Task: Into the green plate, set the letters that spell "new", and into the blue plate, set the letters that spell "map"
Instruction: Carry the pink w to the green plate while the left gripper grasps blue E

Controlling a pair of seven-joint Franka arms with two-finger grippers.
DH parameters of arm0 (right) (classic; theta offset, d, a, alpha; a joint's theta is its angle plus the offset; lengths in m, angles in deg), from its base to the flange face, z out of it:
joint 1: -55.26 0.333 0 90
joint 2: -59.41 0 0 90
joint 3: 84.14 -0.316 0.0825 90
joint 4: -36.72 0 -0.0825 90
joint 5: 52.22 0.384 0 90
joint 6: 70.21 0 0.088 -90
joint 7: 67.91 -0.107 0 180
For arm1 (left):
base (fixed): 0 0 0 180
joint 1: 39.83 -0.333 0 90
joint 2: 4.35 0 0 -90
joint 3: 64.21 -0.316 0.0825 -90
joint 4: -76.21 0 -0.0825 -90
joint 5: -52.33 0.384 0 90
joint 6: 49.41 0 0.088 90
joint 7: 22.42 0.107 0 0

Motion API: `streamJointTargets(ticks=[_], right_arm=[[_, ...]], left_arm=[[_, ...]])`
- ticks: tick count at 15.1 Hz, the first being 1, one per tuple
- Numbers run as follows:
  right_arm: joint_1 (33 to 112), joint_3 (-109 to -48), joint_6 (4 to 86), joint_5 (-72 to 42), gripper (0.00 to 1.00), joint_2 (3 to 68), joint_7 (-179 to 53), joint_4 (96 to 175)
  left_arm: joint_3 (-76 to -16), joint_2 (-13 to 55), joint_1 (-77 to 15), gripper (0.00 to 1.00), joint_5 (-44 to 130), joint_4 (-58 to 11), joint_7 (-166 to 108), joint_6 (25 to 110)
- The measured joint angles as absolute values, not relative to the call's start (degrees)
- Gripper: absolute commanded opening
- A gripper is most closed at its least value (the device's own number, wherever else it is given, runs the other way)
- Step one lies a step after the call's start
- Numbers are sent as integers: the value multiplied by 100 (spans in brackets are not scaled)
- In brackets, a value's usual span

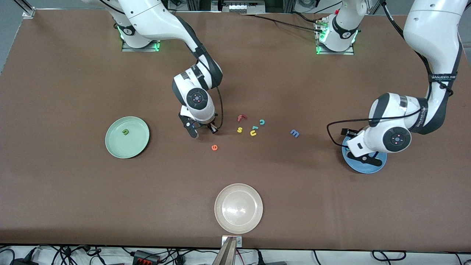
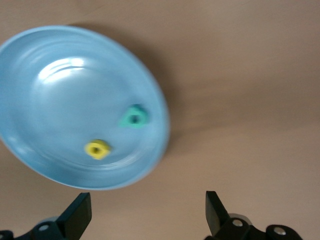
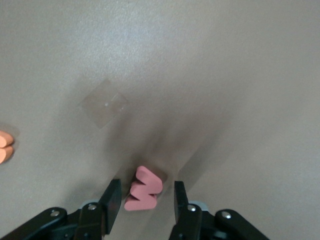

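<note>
The pale green plate [image 1: 127, 145] lies toward the right arm's end with the dark green n [image 1: 125, 131] in it. My right gripper [image 1: 202, 129] [image 3: 145, 200] is low at the table, open, its fingers on either side of the pink w [image 3: 144, 189] with a gap showing. The w is hidden in the front view. Close by, nearer the front camera, lies the orange e [image 1: 214, 147] [image 3: 5, 146]. My left gripper [image 1: 368, 159] [image 2: 147, 215] hangs open and empty over the blue plate [image 1: 364, 166] [image 2: 60, 90], which holds the teal p [image 2: 134, 116] and yellow a [image 2: 97, 148]. The blue m [image 1: 294, 133] lies between the arms.
A red f [image 1: 241, 117], yellow s [image 1: 240, 129], teal c [image 1: 262, 122] and yellow u [image 1: 253, 133] cluster mid-table beside the right gripper. An off-white plate [image 1: 238, 224] sits near the table's front edge.
</note>
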State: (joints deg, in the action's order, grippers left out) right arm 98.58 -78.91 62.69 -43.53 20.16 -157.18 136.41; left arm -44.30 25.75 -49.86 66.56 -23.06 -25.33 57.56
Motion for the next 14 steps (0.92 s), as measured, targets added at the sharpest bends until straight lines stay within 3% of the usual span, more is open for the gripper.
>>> streamJointTargets(ticks=[3, 7, 14], right_arm=[[9862, -7891, 6270, -4355, 34, 2013, -15718, 13626], [9872, -7890, 6268, -4371, 12, 2011, -15699, 13614], [9876, -7777, 5981, -4389, 9, 2043, -15011, 13547]], left_arm=[[-3941, 2581, -4944, 100, 6307, -2292, -3582, 5719], [-3716, 2737, -4520, 100, 6228, -2302, -5988, 5881], [-3709, 3121, -4191, 100, 6225, -2751, -8775, 7281]])
